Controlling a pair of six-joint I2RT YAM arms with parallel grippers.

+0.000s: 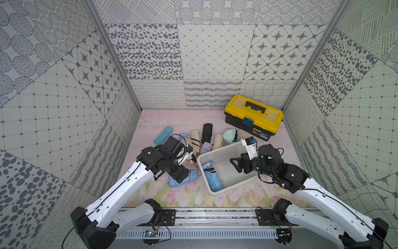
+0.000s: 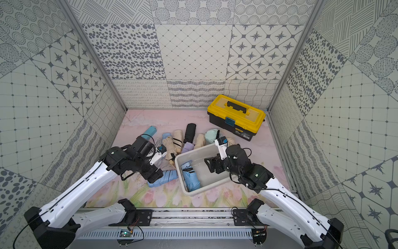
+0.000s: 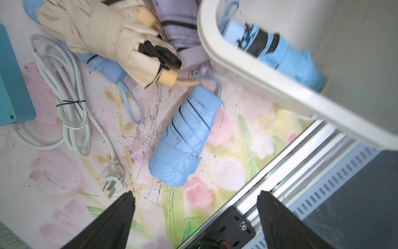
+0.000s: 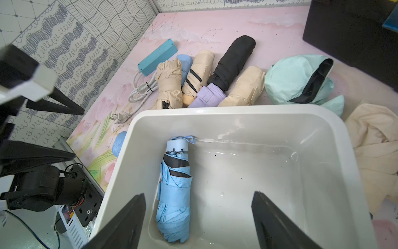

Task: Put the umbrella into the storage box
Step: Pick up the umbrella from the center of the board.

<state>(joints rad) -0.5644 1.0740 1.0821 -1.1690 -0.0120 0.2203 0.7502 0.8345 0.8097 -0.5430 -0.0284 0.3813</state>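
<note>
In both top views the right arm (image 1: 269, 161) covers part of the rim of the white box (image 1: 237, 185). The left arm (image 1: 150, 159) hides part of the blue umbrella (image 1: 187, 180) lying just beside the box. In the left wrist view the box (image 3: 247, 71) is blurry and runs off the picture's edge. The other blue umbrella (image 3: 290, 56) inside it is blurry too. The teal power strip (image 3: 13, 86), well apart from the box, is also cut off. In the right wrist view the box wall hides most of the umbrella (image 4: 119, 143) outside it. The toolbox (image 4: 349, 38) behind the box is cut off there. The words on its label (image 1: 257, 131) are too small to read.
</note>
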